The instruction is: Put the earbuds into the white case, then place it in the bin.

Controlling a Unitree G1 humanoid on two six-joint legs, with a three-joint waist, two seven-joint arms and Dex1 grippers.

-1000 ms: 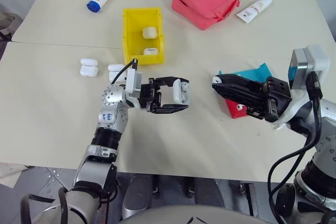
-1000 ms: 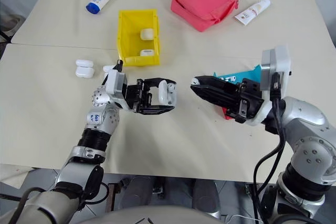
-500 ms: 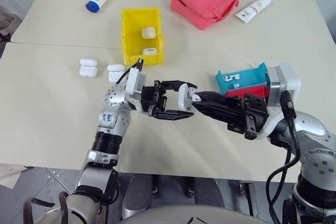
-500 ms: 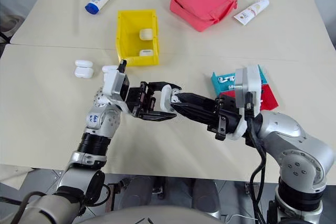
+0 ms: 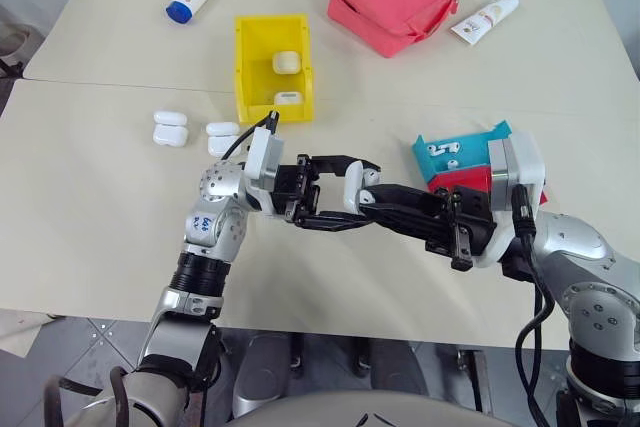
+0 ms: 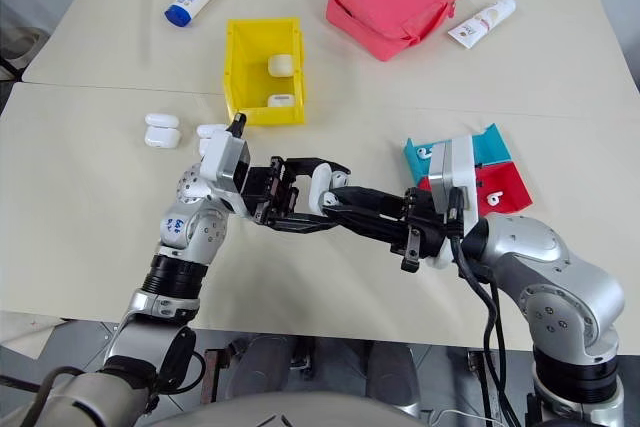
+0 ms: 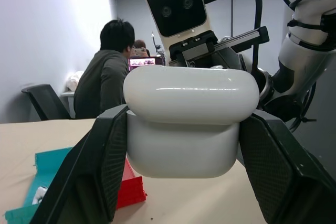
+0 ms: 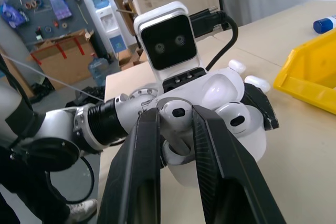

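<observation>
Case (image 5: 355, 187) clamped in left pincer (image 5: 340, 192) above bench (image 5: 90, 207). Right pincer (image 8: 176, 129) swung in from trays, nipped on earbud (image 8: 177, 113) at open case mouth. Insertion imminent.

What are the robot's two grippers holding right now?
Left gripper: shut on the white case.
Right gripper: shut on an earbud at the open case.

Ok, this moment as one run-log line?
left gripper: shut on white case | right gripper: shut on earbud, at case | bin: two cases inside
</observation>
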